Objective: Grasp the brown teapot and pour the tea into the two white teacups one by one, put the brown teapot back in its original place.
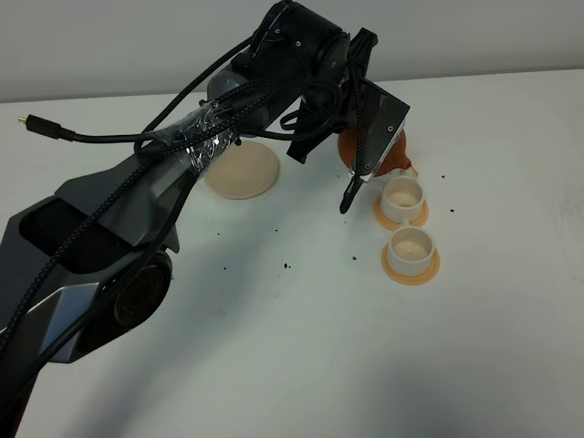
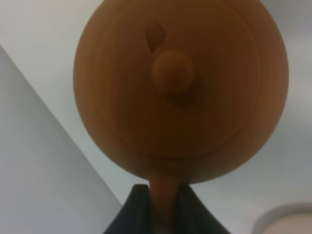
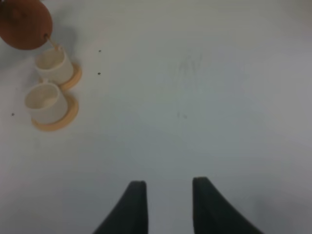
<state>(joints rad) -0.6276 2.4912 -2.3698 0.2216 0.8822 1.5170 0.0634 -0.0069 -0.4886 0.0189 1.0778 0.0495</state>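
My left gripper (image 1: 368, 169) is shut on the straight handle of the brown teapot (image 1: 396, 153) and holds it tilted above the far white teacup (image 1: 402, 195). In the left wrist view the teapot (image 2: 180, 87) fills the frame, lid knob towards the camera, with its handle between the fingers (image 2: 139, 214). In the right wrist view a thin stream of tea (image 3: 52, 45) runs from the teapot (image 3: 22, 24) into the far cup (image 3: 52, 63). The near cup (image 1: 411, 245) stands beside it. The cream saucer (image 1: 245, 173) is bare. My right gripper (image 3: 165, 195) is open, empty and far from the cups.
Each cup stands on a thin orange coaster (image 1: 432, 268). Small dark specks lie scattered on the white table (image 1: 301, 347). A black cable with a gold plug (image 1: 41, 126) hangs at the back left. The left arm's bulk (image 1: 109, 228) covers the left side.
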